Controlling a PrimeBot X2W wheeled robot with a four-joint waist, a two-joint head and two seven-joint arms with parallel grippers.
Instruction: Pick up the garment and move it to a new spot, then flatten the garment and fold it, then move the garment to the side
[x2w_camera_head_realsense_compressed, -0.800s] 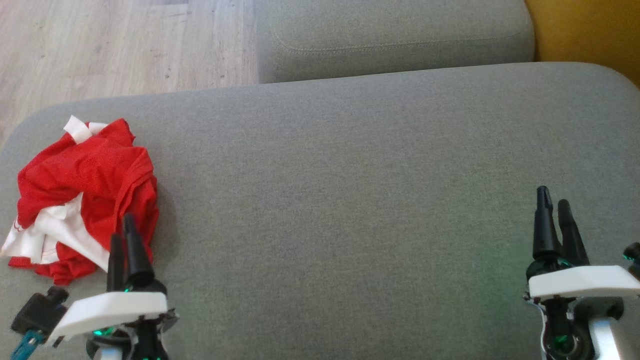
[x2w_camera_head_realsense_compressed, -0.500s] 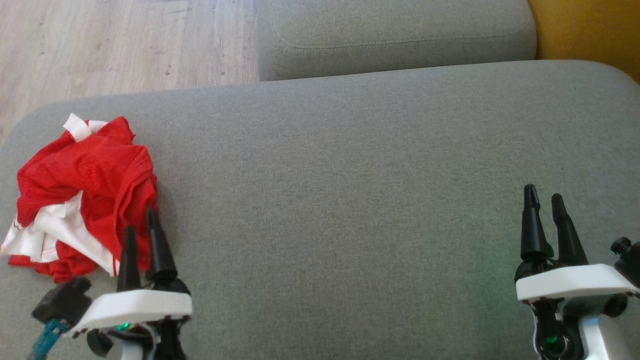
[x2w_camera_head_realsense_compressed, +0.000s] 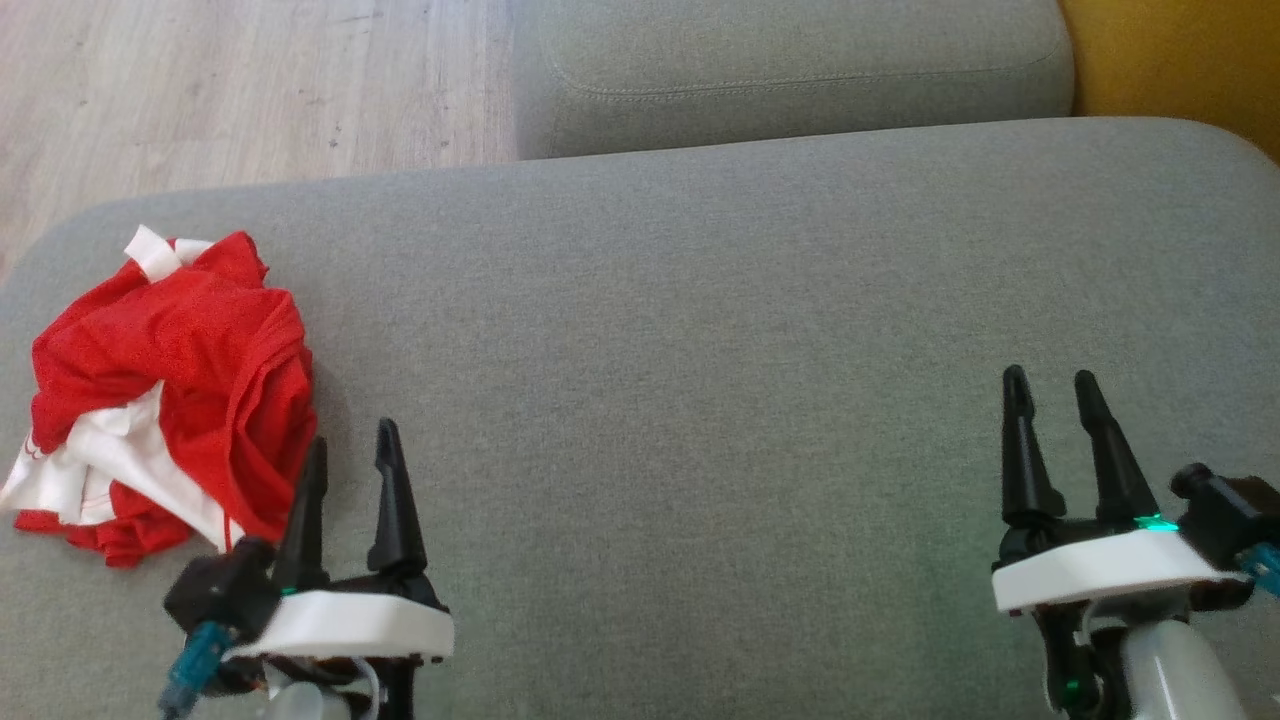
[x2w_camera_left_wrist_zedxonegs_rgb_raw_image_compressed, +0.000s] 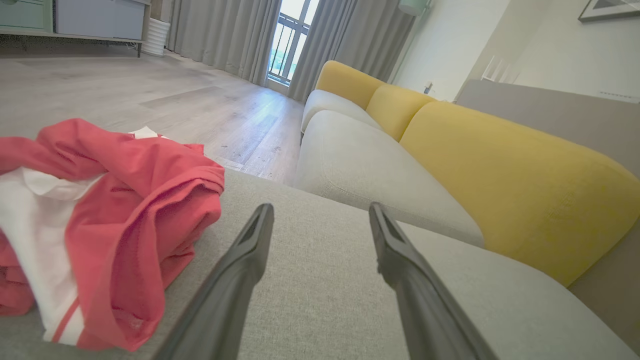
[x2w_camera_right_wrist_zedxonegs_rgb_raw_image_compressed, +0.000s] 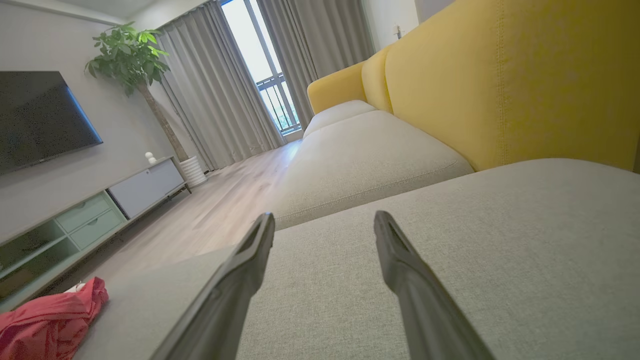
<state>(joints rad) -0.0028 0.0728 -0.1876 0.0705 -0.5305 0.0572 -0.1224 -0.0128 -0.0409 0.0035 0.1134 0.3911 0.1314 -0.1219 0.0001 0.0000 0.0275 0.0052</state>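
Observation:
The garment (x2w_camera_head_realsense_compressed: 170, 390) is a crumpled red and white heap at the left end of the grey sofa cushion (x2w_camera_head_realsense_compressed: 700, 350). In the left wrist view the garment (x2w_camera_left_wrist_zedxonegs_rgb_raw_image_compressed: 100, 225) lies just left of my fingers. My left gripper (x2w_camera_head_realsense_compressed: 352, 440) stands open right beside the heap's lower right edge, nothing between its fingers. My right gripper (x2w_camera_head_realsense_compressed: 1050, 385) is open too, far off at the cushion's right side over bare fabric. The right wrist view catches the garment (x2w_camera_right_wrist_zedxonegs_rgb_raw_image_compressed: 50, 320) at its lower left corner, well away from the right gripper (x2w_camera_right_wrist_zedxonegs_rgb_raw_image_compressed: 322, 220).
A second grey seat cushion (x2w_camera_head_realsense_compressed: 790, 70) adjoins at the back, with the yellow backrest (x2w_camera_head_realsense_compressed: 1170, 60) to the right. Wooden floor (x2w_camera_head_realsense_compressed: 230, 90) lies beyond the cushion's far left edge. A TV cabinet (x2w_camera_right_wrist_zedxonegs_rgb_raw_image_compressed: 85, 215) and a potted plant (x2w_camera_right_wrist_zedxonegs_rgb_raw_image_compressed: 130, 55) stand across the room.
My left gripper has shifted right along the garment's edge and both grippers' fingers are still wide apart. The right gripper has drifted left. The garment has not moved.

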